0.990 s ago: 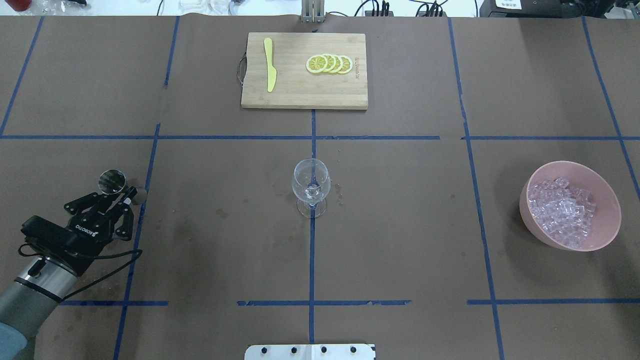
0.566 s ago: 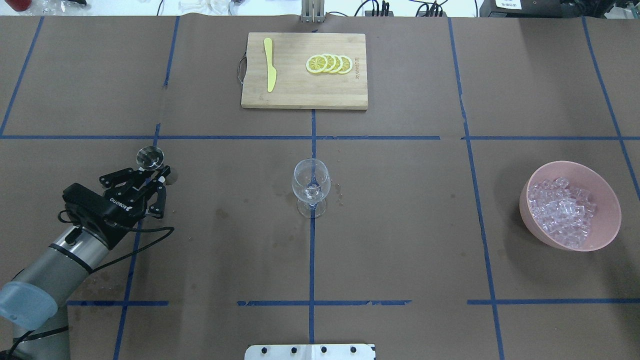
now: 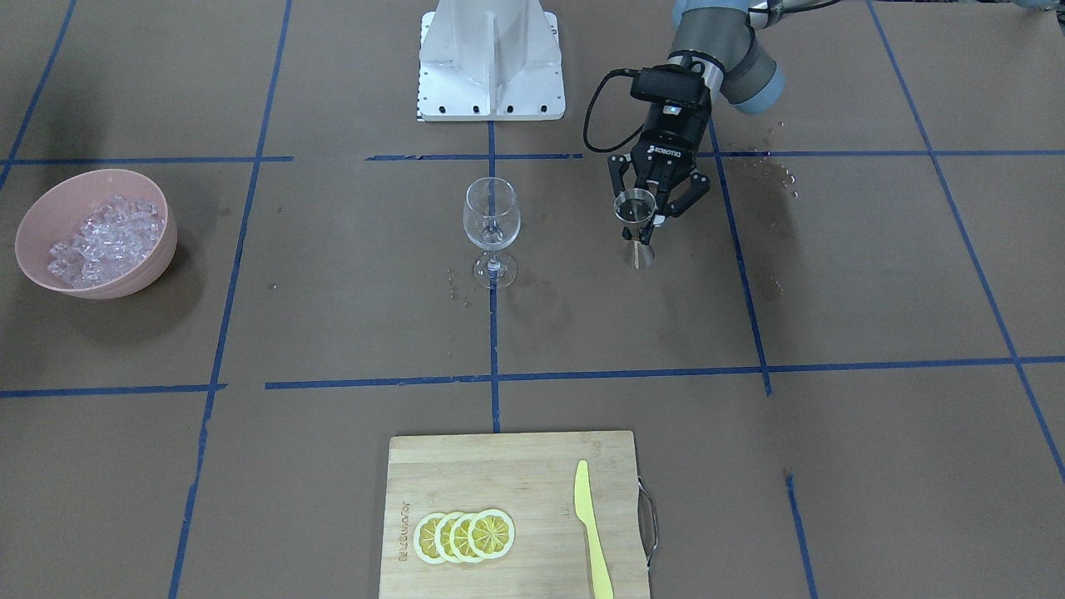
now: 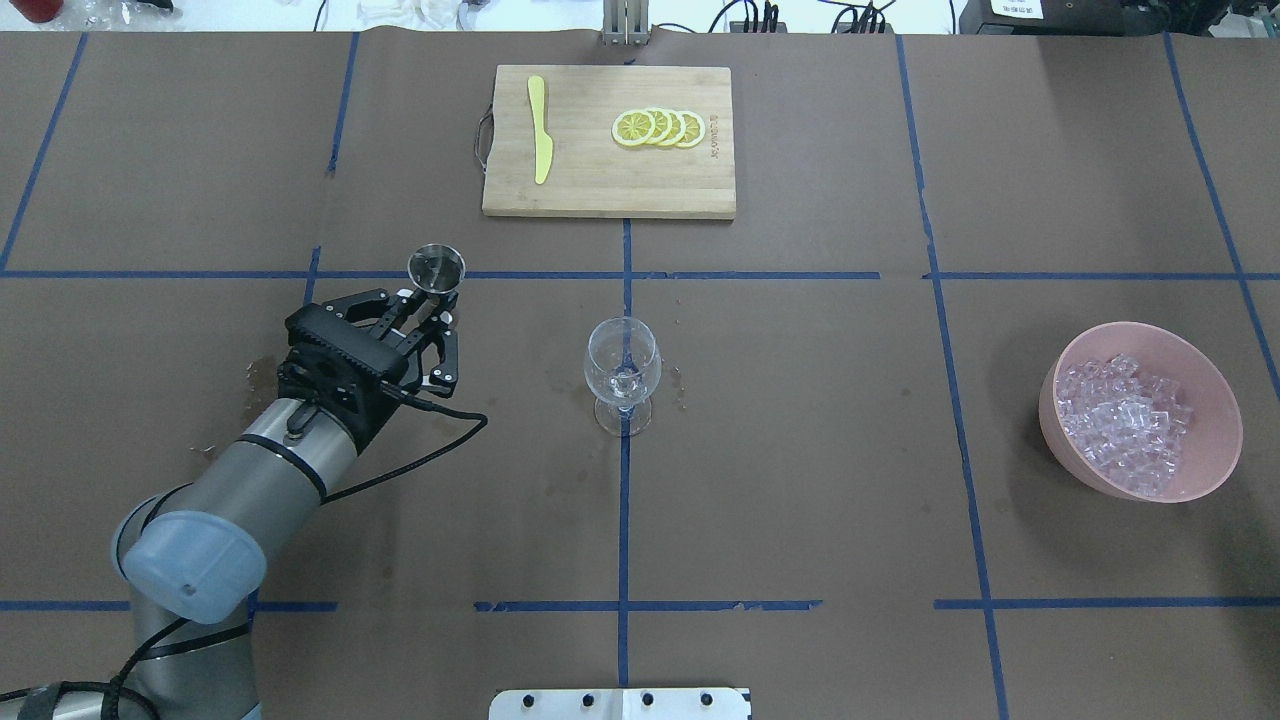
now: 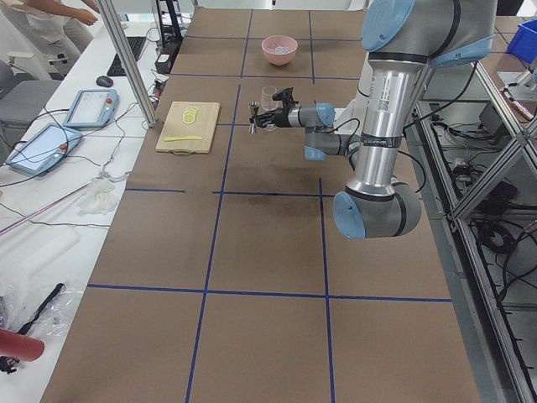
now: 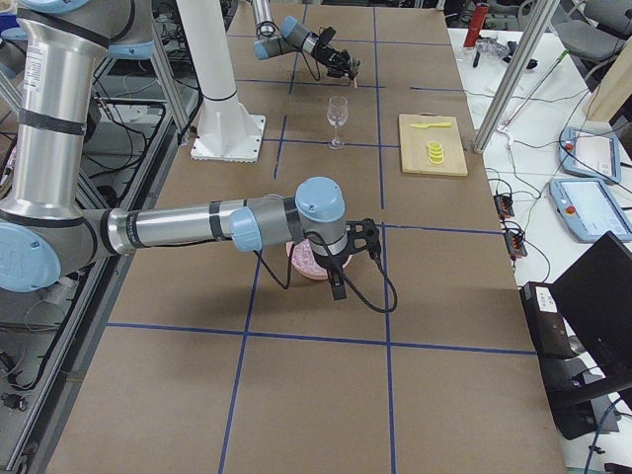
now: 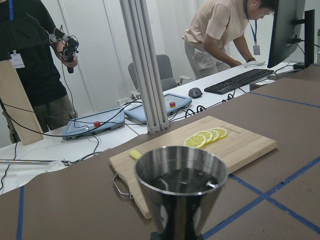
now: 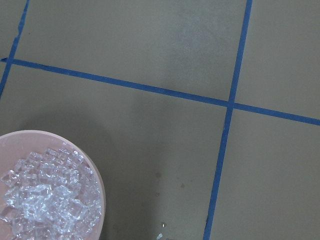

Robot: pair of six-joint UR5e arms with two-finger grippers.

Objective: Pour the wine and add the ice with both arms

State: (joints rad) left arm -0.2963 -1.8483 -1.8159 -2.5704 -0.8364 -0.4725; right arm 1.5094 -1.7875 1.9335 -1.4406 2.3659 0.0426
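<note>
My left gripper (image 4: 436, 298) is shut on a steel jigger (image 4: 437, 268), held upright above the table to the left of the wine glass (image 4: 622, 365) and apart from it. In the left wrist view the jigger (image 7: 181, 192) has a little clear wine (image 7: 182, 180) in its cup. The front view shows this gripper (image 3: 647, 218) to the right of the glass (image 3: 491, 220). The ice (image 4: 1125, 412) lies heaped in a pink bowl (image 4: 1052, 395) at the far right. My right gripper (image 6: 346, 265) hangs over that bowl (image 6: 304, 259); I cannot tell whether it is open or shut.
A wooden cutting board (image 4: 608, 190) with lemon slices (image 4: 660, 128) and a yellow knife (image 4: 540, 130) lies at the far side of the table. The white robot base (image 3: 491, 58) stands at the near edge. Wet spots (image 3: 778, 175) mark the paper. People stand beyond the table (image 7: 220, 30).
My left arm has carried the jigger from the table's lower left up and to the right, closer to the wine glass. Glass, bowl and board have not moved.
</note>
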